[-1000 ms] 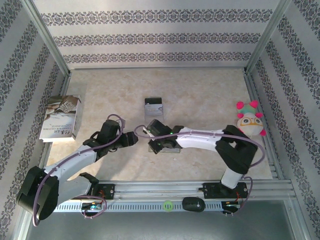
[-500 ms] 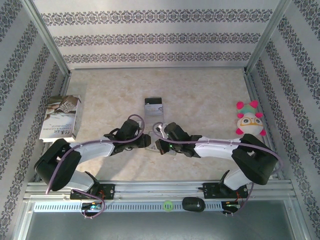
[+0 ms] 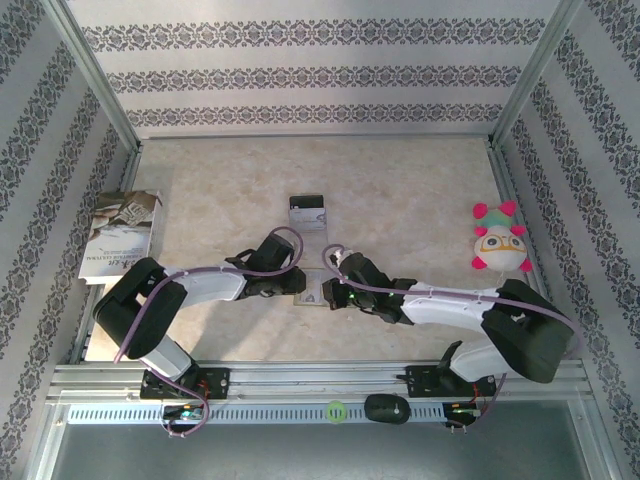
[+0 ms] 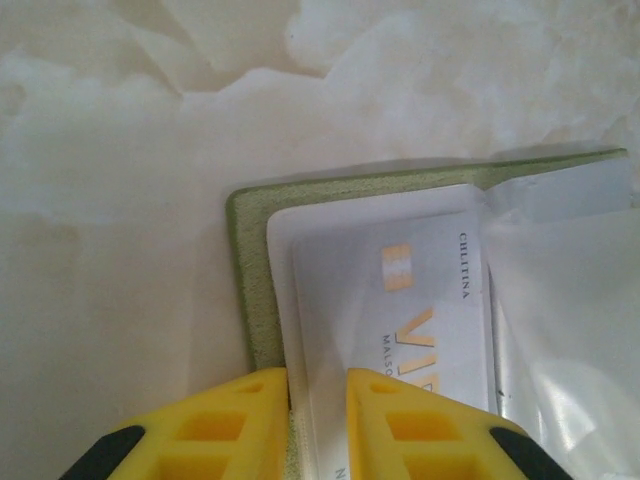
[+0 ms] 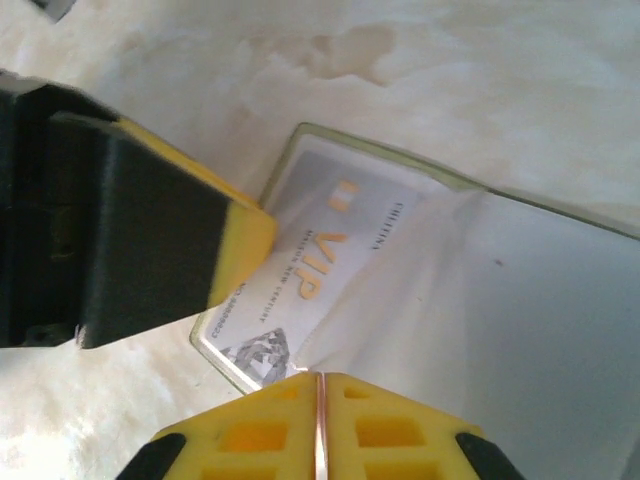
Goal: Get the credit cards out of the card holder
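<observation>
**Card holder (image 4: 243, 290) lies open, one pocket filled**

It lies flat on the table (image 3: 400, 180), around the middle and toward the near edge, with its glossy pockets facing up. A pale VIP card (image 4: 400, 300) with a gold chip sits in the left pocket. The right pocket is wrinkled clear film.

The left gripper (image 4: 316, 380) is at the holder's left end. Its yellow fingers (image 4: 250, 425) stand only a narrow slit apart, with the tips set on the holder. One tip is on the olive border and the other on the pocket over the card. I cannot tell whether they pinch anything or merely press down.

The right gripper (image 5: 318, 380) is on the holder's right side. Its fingers (image 5: 400, 430) are clenched together, with just a hairline seam between them. The tips are at the holder's edge, just beside a corner of the VIP card. I cannot tell whether any film is caught between them.

A loose card (image 3: 307, 212) with a black band lies farther back, well apart from the holder. A booklet (image 3: 120, 235) lies at the left edge of the table, and a plush toy (image 3: 498, 240) sits at the right.
</observation>
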Robot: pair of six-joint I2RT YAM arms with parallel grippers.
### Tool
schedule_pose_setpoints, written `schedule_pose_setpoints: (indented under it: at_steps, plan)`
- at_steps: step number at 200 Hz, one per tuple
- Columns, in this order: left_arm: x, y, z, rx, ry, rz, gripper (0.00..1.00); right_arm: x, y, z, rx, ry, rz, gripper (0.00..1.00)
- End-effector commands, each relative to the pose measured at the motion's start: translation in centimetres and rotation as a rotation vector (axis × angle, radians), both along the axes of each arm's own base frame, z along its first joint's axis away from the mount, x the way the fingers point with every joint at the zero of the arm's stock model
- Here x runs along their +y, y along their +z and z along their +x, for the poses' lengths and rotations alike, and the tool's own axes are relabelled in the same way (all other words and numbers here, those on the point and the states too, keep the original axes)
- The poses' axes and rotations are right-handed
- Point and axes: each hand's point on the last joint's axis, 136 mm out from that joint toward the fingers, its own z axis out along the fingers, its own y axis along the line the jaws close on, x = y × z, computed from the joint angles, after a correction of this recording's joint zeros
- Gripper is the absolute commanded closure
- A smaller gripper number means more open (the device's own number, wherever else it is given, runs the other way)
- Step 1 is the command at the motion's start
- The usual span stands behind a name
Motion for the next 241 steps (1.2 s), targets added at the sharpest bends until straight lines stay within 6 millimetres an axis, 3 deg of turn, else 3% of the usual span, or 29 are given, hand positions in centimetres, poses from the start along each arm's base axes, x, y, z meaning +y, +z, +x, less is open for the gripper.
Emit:
schedule_pose_setpoints:
  at_steps: [1,26,79,148,192,218,241]
  plan:
    - [0.1,-2.0,-2.1,0.089,-0.064,0.051,0.78,-4.3,-1.1,-0.1,0.034,-0.173,-0.109,0.77]
    - [-0.2,-1.4,-2.1,0.081,-0.076,0.045,0.78,-6.5,-0.5,-0.2,0.032,-0.25,-0.123,0.64]
    - [-2.0,1.0,-2.2,0.033,-0.137,0.024,0.66,-7.5,1.8,0.8,-0.002,-0.244,-0.081,0.64]
    - [-5.8,4.8,-2.0,-0.018,-0.243,-0.012,0.65,-8.7,2.3,1.1,-0.016,-0.267,-0.084,0.65]
    - [-9.9,3.4,-3.2,0.081,-0.373,-0.02,0.68,-10.0,3.0,1.3,-0.039,-0.297,-0.085,0.66]
    - [-9.7,4.0,-2.5,0.053,-0.372,0.014,0.68,-10.9,3.6,1.2,-0.061,-0.31,-0.092,0.66]
    - [-9.6,3.4,-2.8,0.079,-0.373,0.029,0.68,-11.3,4.0,1.1,-0.078,-0.314,-0.081,0.65]
